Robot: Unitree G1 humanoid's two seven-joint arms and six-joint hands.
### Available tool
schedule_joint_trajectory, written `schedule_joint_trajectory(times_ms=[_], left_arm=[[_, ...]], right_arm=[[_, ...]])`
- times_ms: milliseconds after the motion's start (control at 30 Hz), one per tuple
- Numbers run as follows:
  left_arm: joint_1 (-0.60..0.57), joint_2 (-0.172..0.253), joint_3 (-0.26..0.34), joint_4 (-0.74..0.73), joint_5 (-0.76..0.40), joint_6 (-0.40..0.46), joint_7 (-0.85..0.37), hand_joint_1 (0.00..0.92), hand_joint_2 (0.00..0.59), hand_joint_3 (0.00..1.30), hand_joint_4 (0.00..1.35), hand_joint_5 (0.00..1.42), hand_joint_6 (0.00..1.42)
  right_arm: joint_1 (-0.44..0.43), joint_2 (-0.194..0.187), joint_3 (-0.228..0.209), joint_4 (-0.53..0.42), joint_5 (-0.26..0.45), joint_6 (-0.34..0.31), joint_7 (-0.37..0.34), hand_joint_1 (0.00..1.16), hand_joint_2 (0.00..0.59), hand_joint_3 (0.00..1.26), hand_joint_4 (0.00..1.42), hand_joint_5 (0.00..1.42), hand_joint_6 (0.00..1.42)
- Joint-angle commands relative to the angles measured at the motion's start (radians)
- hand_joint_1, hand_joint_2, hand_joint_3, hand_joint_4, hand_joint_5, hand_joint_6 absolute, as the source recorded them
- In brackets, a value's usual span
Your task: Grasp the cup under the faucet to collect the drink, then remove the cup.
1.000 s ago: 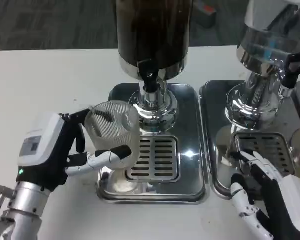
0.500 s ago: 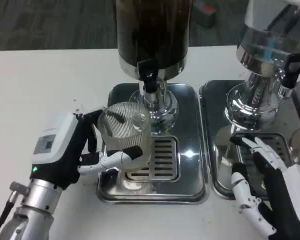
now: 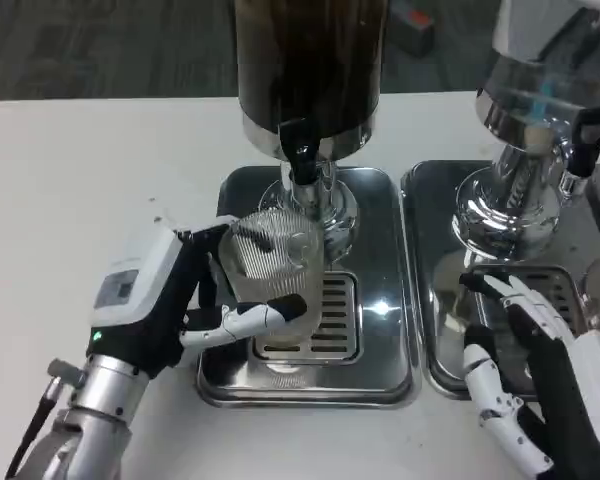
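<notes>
A: Cup grasped?
B: Yes, the left hand point(image 3: 165, 305) grips the cup point(image 3: 272, 265) just beneath the faucet point(image 3: 300, 160); the right hand point(image 3: 535, 385) waits with fingers apart, holding nothing.
A: Remaining?
B: Filling, then removal.

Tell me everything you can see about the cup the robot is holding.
The cup is a clear tumbler with fine vertical ribs, looking like glass or plastic, and appears empty. It stands roughly upright, held by the left hand, whose fingers wrap its lower front. It sits over the slotted grate of the left steel drip tray, just below the black faucet of the dark drink dispenser. Whether its base rests on the grate is unclear.
</notes>
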Motion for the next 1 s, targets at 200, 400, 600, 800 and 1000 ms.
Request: schedule_joint_trajectory(times_ms=[200,400,600,800,1000], left_arm=[[-0.051,-0.011,-0.020,0.041,-0.001,-0.002,0.002,0.251,0.093,0.75,0.89,1.12,1.42],[-0.059,-0.012,-0.027,0.063,-0.006,-0.003,0.000,0.251,0.093,0.75,0.89,1.12,1.42],[-0.059,-0.011,-0.030,0.074,-0.005,-0.013,0.007,0.243,0.095,0.75,0.89,1.12,1.42],[-0.071,-0.013,-0.036,0.095,0.000,-0.017,0.010,0.238,0.096,0.75,0.89,1.12,1.42],[-0.095,-0.017,-0.047,0.131,0.004,-0.014,0.009,0.230,0.095,0.74,0.87,1.09,1.42]], right_arm=[[0.016,0.011,0.002,-0.011,-0.003,0.000,-0.001,0.08,0.507,0.24,0.12,0.10,0.25],[0.019,0.017,0.007,-0.016,-0.008,0.002,0.001,0.07,0.506,0.24,0.12,0.10,0.25],[0.018,0.026,0.017,-0.040,-0.029,0.012,0.010,0.07,0.506,0.24,0.12,0.10,0.25],[0.025,0.042,0.028,-0.051,-0.045,0.022,0.011,0.07,0.506,0.24,0.12,0.10,0.25],[0.030,0.046,0.031,-0.054,-0.050,0.025,0.006,0.07,0.506,0.24,0.12,0.10,0.25]])
